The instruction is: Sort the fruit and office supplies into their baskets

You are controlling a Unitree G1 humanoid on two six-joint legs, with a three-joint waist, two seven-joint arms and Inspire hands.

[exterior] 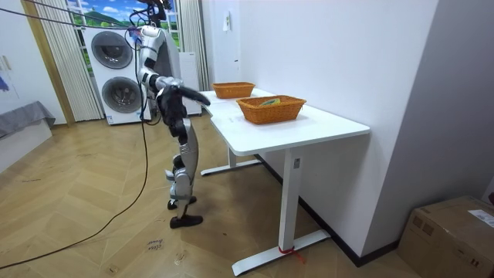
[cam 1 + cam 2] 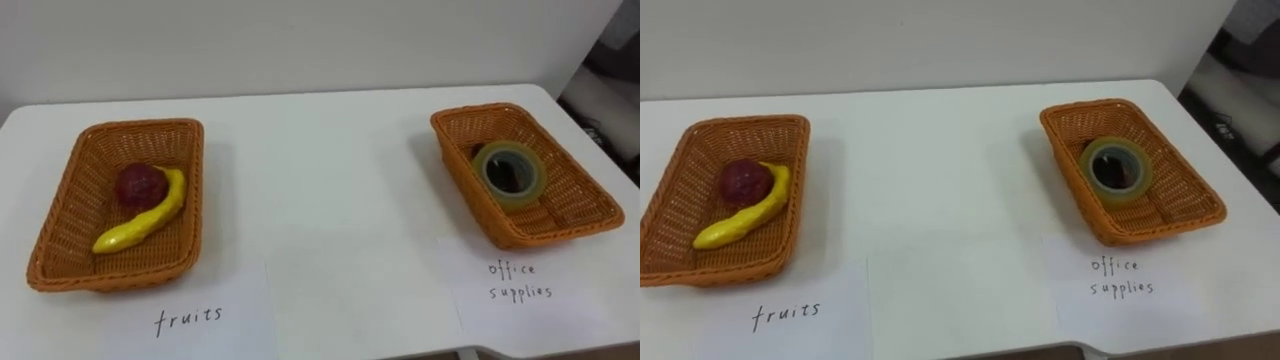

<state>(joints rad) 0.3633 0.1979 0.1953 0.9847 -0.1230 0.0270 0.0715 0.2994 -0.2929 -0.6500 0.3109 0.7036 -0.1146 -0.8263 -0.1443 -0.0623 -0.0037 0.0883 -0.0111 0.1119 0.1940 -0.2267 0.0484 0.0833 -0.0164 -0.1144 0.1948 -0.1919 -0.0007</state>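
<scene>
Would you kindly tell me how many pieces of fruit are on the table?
2: a dark red round fruit and a yellow banana, touching, both in the left basket. None seems hidden.

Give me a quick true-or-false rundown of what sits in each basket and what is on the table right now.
1. The banana lies in the left basket, against a dark red fruit. True.
2. The tape roll lies on the table between the baskets. False: it lies inside the right basket.
3. The right basket also holds a piece of fruit. False: both pieces of fruit are in the left basket.
4. A paper label lies on the table in front of each basket. True.
5. The two baskets touch. False: they stand well apart, with bare table between them.
</scene>
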